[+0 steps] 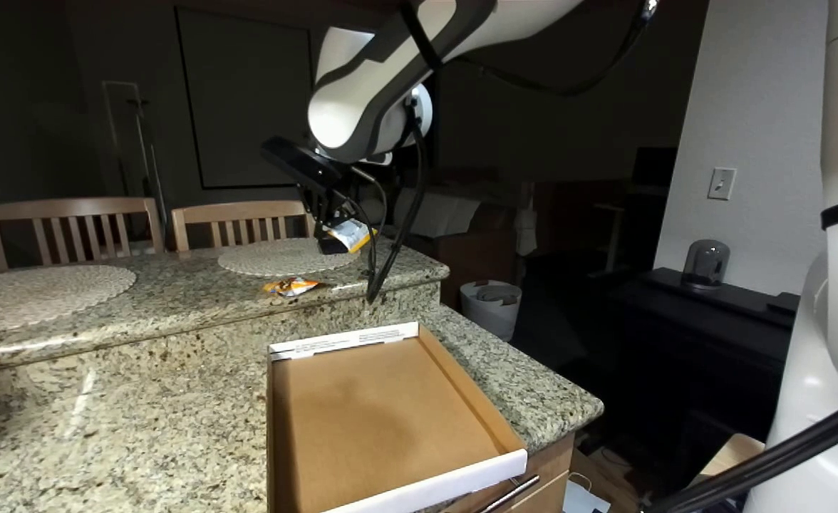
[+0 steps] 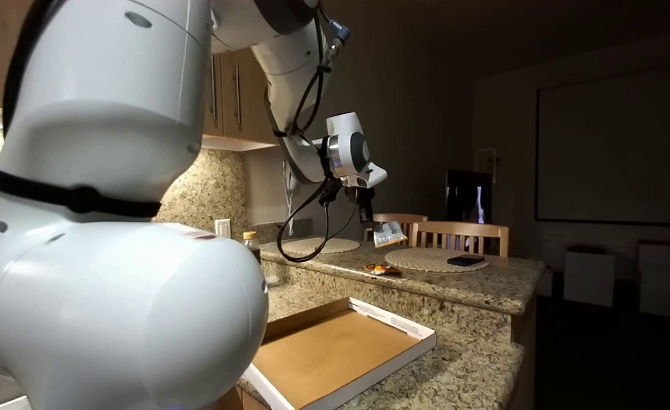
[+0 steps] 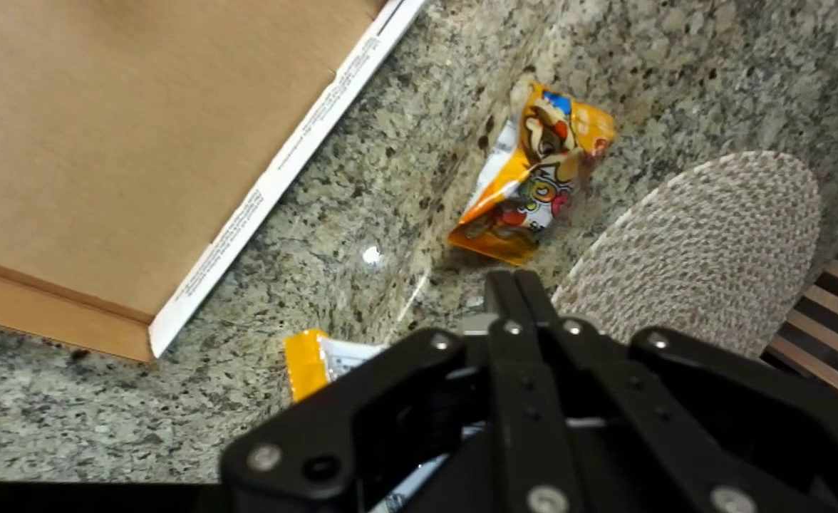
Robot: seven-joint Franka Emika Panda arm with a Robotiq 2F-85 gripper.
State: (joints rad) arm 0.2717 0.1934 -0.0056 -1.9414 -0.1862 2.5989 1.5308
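Okay, yellow-and-white packet (image 1: 353, 234) first: up in the air over the raised counter (image 1: 177, 285), clamped at the tips of the gripper (image 3: 516, 276). Fingers (image 3: 502, 306) drawn together on it, just a thin line between them; exact pinch spot hidden. Wrist view shows the packet's yellow end at 8 o'clock from the fingertips, much of the rest covered by the gripper body.

Next out, orange snack packet (image 3: 533, 178): lying on the granite, 12 o'clock from the fingertips in the wrist view, not touching them. Cartoon face and lettering on the wrapper. Both exterior views put it near the raised counter's edge.

Woven placemat (image 3: 711, 242) at 3 o'clock in the wrist view. Dark flat thing (image 2: 465, 259), phone-like, at 4 o'clock from the held packet in an exterior view, resting on a placemat.

Cardboard box (image 1: 376, 420), shallow, brown inside, white rim: on the lower counter (image 1: 141, 427), 6 o'clock from the held packet in an exterior view, 10 o'clock in the wrist view.

Farther off, same exterior view: wooden chairs (image 1: 241, 211) around 9 o'clock, white bin (image 1: 490, 324) at 4, glass dome (image 1: 704, 263) and light switch (image 1: 722, 183) near 3. Yellow-capped bottle (image 2: 250, 239) at 9 in an exterior view.
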